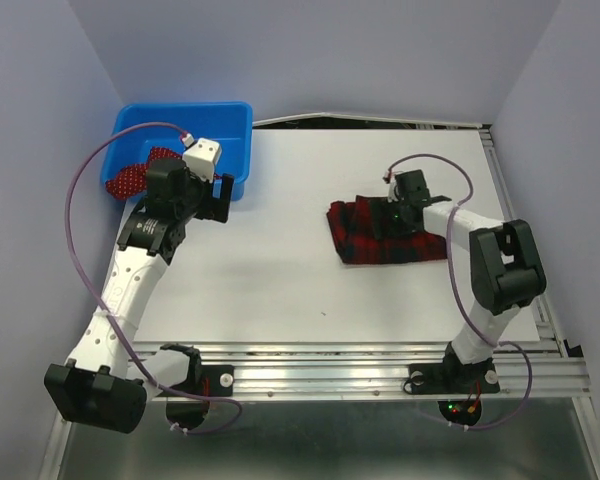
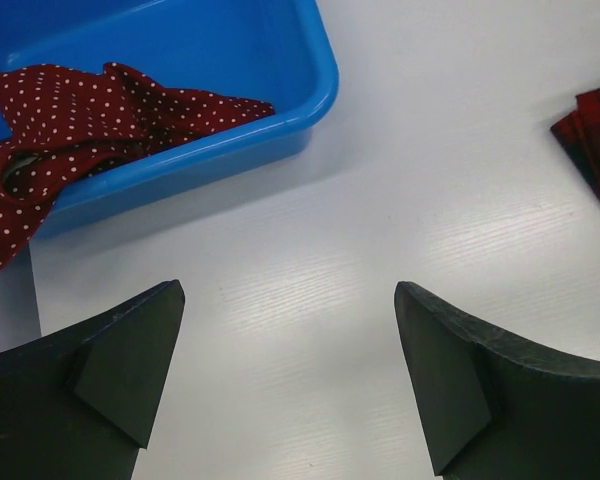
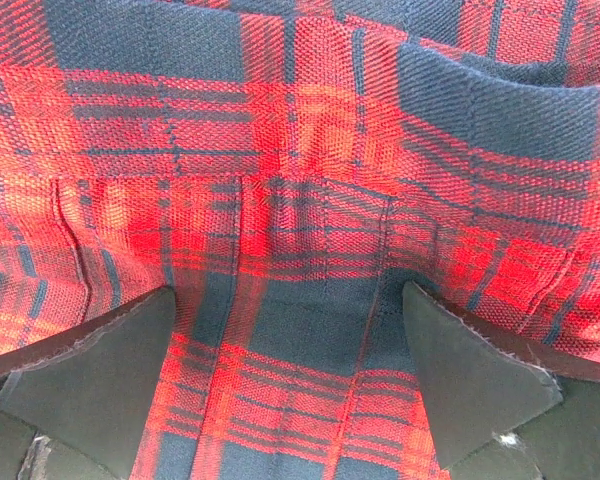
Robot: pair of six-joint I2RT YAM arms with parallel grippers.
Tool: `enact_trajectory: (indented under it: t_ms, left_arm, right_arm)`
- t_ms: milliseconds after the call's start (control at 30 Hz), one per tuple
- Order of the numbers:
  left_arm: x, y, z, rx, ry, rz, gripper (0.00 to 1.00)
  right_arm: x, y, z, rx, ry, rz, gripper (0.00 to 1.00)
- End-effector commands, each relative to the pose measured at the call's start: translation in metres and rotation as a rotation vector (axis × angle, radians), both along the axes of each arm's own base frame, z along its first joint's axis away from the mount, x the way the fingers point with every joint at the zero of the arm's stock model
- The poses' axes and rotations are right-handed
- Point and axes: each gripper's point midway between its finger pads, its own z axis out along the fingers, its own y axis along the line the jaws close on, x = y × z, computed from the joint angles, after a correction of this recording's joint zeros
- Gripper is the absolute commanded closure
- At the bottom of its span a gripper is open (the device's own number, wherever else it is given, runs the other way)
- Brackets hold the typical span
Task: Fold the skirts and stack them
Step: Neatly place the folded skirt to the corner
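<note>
Pale lavender walls [image 1: 330, 50] are closing the cell in at 9, 12 and 3 o'clock. The flat white table [image 1: 280, 290] is filling the floor of the cell; aluminium rails [image 1: 380, 360] are running along its 6 and 3 o'clock edges.

The rectangular blue plastic bin [image 1: 180, 106] is sitting in the 10 o'clock corner.

The pleated red-and-navy tartan skirt [image 1: 355, 240] is lying flat at 3 o'clock of table centre. Its long axis is running roughly 9 to 3 o'clock, and it is sitting well apart from the bin, with bare white surface showing between them.

The dark red white-dotted skirt [image 2: 70, 110] is lying crumpled in the bin, one end spilling over the rim toward 7 o'clock.

The right gripper [image 3: 290, 295] is hovering low over the tartan, jaws spread wide, pinching nothing; whether its tips are touching the cloth cannot be told.

The left gripper [image 2: 285, 290] is hanging over bare table just beside the bin's 5 o'clock corner, jaws spread wide, holding nothing.
</note>
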Motion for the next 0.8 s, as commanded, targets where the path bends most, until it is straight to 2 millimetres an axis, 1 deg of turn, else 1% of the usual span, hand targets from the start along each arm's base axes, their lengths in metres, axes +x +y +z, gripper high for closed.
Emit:
enact_trajectory:
  t_ms: [0, 33, 67, 100, 167, 200, 233, 300, 333, 367, 400, 467, 533, 567, 633, 733, 767]
  left_arm:
    - [0.002, -0.008, 0.004, -0.007, -0.005, -0.061, 0.01]
    - [0.005, -0.01, 0.001, -0.008, 0.008, -0.064, 0.01]
    - [0.006, -0.013, 0.002, -0.017, 0.011, -0.077, 0.02]
    - [0.008, -0.015, -0.001, -0.024, 0.023, -0.084, 0.01]
    - [0.011, -0.017, 0.0, -0.034, 0.028, -0.087, 0.01]
    - [0.012, -0.019, 0.0, -0.038, 0.03, -0.092, 0.01]
    - [0.014, -0.02, -0.002, -0.04, 0.04, -0.095, 0.01]
    - [0.016, -0.019, -0.003, -0.037, 0.046, -0.086, 0.01]
    - [0.017, -0.019, -0.003, -0.035, 0.05, -0.086, 0.01]
    - [0.018, -0.019, -0.004, -0.036, 0.055, -0.089, 0.01]
    - [0.018, -0.019, -0.002, -0.036, 0.053, -0.09, 0.01]
    - [0.019, -0.02, -0.002, -0.037, 0.056, -0.09, 0.01]
    - [0.02, -0.02, -0.001, -0.035, 0.056, -0.092, 0.01]
    - [0.02, -0.019, 0.0, -0.034, 0.054, -0.09, 0.01]
    - [0.021, -0.019, -0.001, -0.033, 0.06, -0.085, 0.01]
    - [0.024, -0.018, -0.002, -0.052, 0.078, -0.08, 0.01]
    - [0.026, -0.017, 0.002, -0.067, 0.078, -0.079, 0.02]
  right_arm:
    - [-0.015, -0.095, -0.026, -0.109, 0.107, -0.031, 0.0]
    - [-0.013, -0.111, -0.027, -0.133, 0.108, -0.007, 0.0]
    - [-0.006, -0.127, -0.024, -0.109, 0.1, -0.014, 0.0]
    - [-0.003, -0.138, -0.029, -0.134, 0.107, 0.029, 0.0]
    - [0.004, -0.151, -0.031, -0.123, 0.105, 0.034, 0.0]
    - [0.016, -0.159, -0.025, -0.125, 0.083, 0.035, 0.0]
    - [0.018, -0.171, -0.033, -0.122, 0.104, 0.031, 0.0]
    - [0.026, -0.182, -0.035, -0.124, 0.109, 0.036, 0.0]
    - [0.034, -0.193, -0.039, -0.131, 0.113, 0.029, 0.0]
    - [0.039, -0.199, -0.04, -0.135, 0.109, 0.022, 0.0]
    - [0.042, -0.199, -0.042, -0.134, 0.116, 0.025, 0.0]
    - [0.052, -0.21, -0.044, -0.126, 0.115, 0.005, 0.0]
    - [0.057, -0.211, -0.044, -0.125, 0.11, -0.003, 0.0]
    - [0.063, -0.214, -0.041, -0.128, 0.099, -0.018, 0.0]
    - [0.065, -0.212, -0.044, -0.114, 0.107, -0.03, 0.0]
    - [0.071, -0.213, -0.039, -0.11, 0.095, -0.047, 0.0]
    - [0.07, -0.214, -0.039, -0.111, 0.101, -0.048, 0.0]
